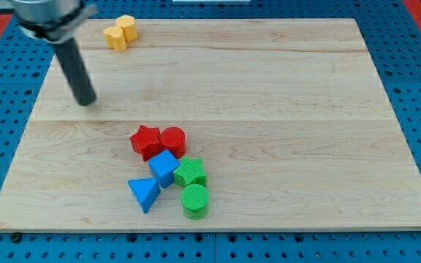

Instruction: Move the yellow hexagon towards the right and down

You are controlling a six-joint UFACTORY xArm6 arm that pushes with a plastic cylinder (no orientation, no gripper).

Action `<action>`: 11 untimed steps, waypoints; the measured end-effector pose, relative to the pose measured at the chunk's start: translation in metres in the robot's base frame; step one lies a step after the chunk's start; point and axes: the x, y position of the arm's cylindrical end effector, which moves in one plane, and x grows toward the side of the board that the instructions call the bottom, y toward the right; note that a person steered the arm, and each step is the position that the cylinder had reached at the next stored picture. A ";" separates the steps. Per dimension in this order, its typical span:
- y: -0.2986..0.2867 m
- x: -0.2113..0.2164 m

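Tip: my tip (86, 101) — bare rod, holds nothing | Target: yellow hexagon (126, 26) at board's 11 o'clock, touching second yellow block (115, 37) | Tip at target's 7 o'clock, apart | Risk: neighbour dragged along — contact shared.

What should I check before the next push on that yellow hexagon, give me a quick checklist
1. Target found: ok. Two yellow blocks touch at the view's top left; the yellow hexagon appears to be the right-hand one, the other yellow block sits against its lower left.
2. My tip clear of all blocks: ok, it stands below and left of the yellow pair.
3. Tip placed up-left of the hexagon for a right-and-down push: not ok.
4. Hexagon free of its neighbour: not ok, they touch.
5. Path right and down: ok nearby; the red star and red cylinder lie far lower.
6. Room on the wooden board: ok.
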 end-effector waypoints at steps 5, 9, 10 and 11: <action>0.101 -0.158; 0.174 -0.136; 0.183 -0.114; 0.206 -0.094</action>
